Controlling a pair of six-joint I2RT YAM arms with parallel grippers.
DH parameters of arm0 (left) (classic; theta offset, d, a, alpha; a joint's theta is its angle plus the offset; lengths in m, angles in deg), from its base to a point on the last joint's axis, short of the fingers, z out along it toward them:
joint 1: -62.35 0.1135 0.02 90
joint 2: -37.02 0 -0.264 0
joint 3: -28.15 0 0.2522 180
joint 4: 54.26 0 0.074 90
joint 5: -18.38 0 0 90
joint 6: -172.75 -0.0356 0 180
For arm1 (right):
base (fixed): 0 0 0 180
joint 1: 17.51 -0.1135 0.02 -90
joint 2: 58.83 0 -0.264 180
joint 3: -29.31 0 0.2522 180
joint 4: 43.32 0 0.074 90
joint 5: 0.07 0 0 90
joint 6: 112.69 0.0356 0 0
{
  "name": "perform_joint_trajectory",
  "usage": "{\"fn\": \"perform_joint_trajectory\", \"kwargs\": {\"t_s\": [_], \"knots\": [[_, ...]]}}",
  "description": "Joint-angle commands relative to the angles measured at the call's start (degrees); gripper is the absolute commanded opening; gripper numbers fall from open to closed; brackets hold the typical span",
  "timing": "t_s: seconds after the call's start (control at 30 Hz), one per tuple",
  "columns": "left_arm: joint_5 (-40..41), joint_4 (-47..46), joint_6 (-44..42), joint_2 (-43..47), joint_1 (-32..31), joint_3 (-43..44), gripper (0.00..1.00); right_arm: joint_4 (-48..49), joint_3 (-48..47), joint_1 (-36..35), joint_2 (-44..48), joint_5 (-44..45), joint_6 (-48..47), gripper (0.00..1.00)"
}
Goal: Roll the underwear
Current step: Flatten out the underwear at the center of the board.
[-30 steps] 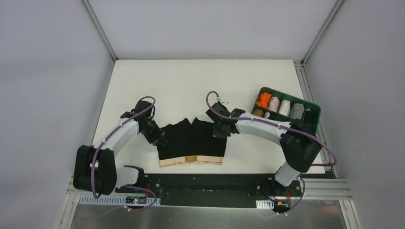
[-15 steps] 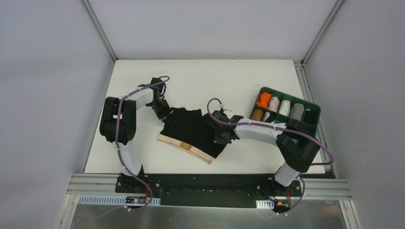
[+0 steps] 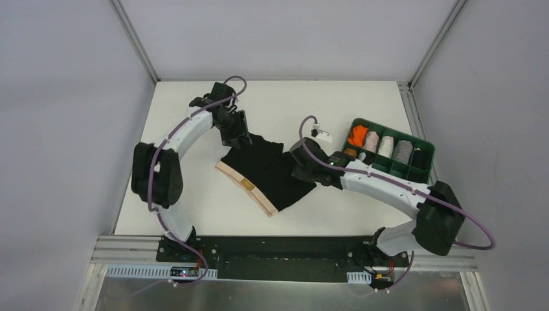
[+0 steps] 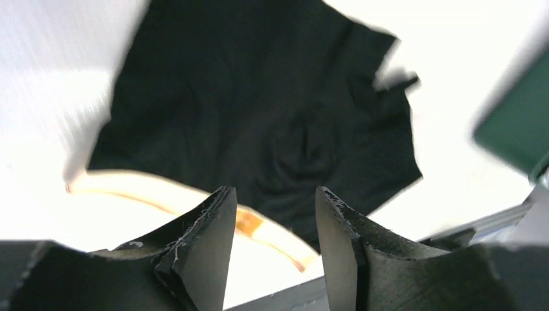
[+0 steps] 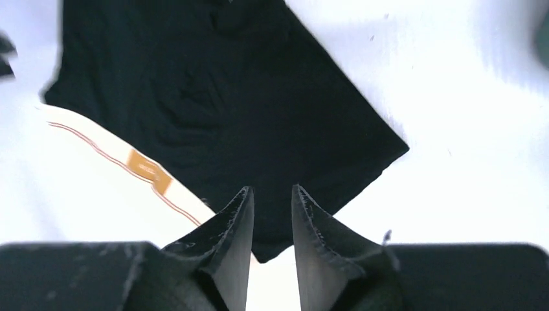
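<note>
- Black underwear (image 3: 262, 170) lies flat, askew on the white bench (image 3: 194, 207).
- Left gripper (image 4: 273, 194) hovers over it, spread and empty.
- Right gripper (image 5: 270, 189) hovers alongside, slightly parted, empty.

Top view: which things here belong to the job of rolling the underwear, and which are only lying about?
Belong to the job: underwear, lying flat; left gripper and right gripper, both open above it.
Only lying about: green tray; rolled clothes inside it.

The underwear (image 3: 262, 170) is matt black cloth on a smooth white table (image 3: 311, 103).
</note>
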Motion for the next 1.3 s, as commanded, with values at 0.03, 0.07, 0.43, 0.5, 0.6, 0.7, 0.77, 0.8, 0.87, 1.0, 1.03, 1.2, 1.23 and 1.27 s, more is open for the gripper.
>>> {"fn": "perform_joint_trajectory", "kwargs": {"t_s": [0.03, 0.07, 0.43, 0.5, 0.6, 0.7, 0.77, 0.8, 0.87, 1.0, 1.03, 1.2, 1.23, 1.27], "knots": [[6.37, 3.52, -3.69, 19.1, -8.26, -8.05, 0.52, -2.42, 3.5, 1.88, 9.21, 4.34, 2.46, 0.33], [8.01, 3.51, -3.39, 20.91, -10.79, -9.78, 0.52, -2.68, 4.75, 2.18, 10.85, 4.61, 3.2, 0.33], [23.12, 1.13, 2.37, 24.04, -34.84, -21.2, 0.66, -9.46, 12.59, 6.59, 27.64, 10.32, 8.05, 0.39], [21.83, 1.23, 1.24, 22.56, -37.09, -20.91, 0.66, -10.38, 12.81, 8.25, 28.5, 9.86, 7.71, 0.4], [20.86, -0.45, -0.27, 21.79, -41.26, -21.36, 0.66, -11.22, 13.13, 10.88, 30.0, 8.81, 7.2, 0.4], [21.42, -1.49, -2.67, 20.24, -44.87, -21.29, 0.67, -11.22, 14.11, 13.93, 32.16, 7.31, 6.63, 0.41], [21.7, -1.36, -4.55, 17.91, -46.23, -20.94, 0.68, -11.23, 14.66, 15.14, 33.21, 6.42, 6.27, 0.41], [22.07, -1.29, -5.55, 17.18, -47.28, -20.78, 0.68, -11.21, 14.82, 15.3, 33.55, 6.2, 6.08, 0.41], [22.86, -1.41, -6.85, 15.78, -49.17, -20.55, 0.69, -11.5, 14.91, 15.53, 34.12, 5.81, 5.99, 0.41], [24.83, -1.32, -8.26, 12.1, -51.54, -20.15, 0.61, -11.96, 15.01, 15.54, 34.54, 5.58, 6.26, 0.41], [25.57, -1.32, -8.26, 11.4, -51.88, -20.05, 0.6, -11.99, 15.03, 15.5, 34.61, 5.52, 6.26, 0.41], [27.03, -1.33, -8.87, 9.53, -52.52, -18.95, 0.5, -11.94, 14.56, 15.55, 33.92, 5.31, 6.13, 0.41], [26.89, -1.32, -9.06, 9.12, -52.56, -18.77, 0.49, -11.93, 14.53, 15.53, 33.79, 5.21, 6.16, 0.41], [26.85, -1.32, -9.19, 8.61, -52.54, -18.62, 0.48, -11.91, 14.45, 15.53, 33.52, 5.12, 6.22, 0.41]]}}
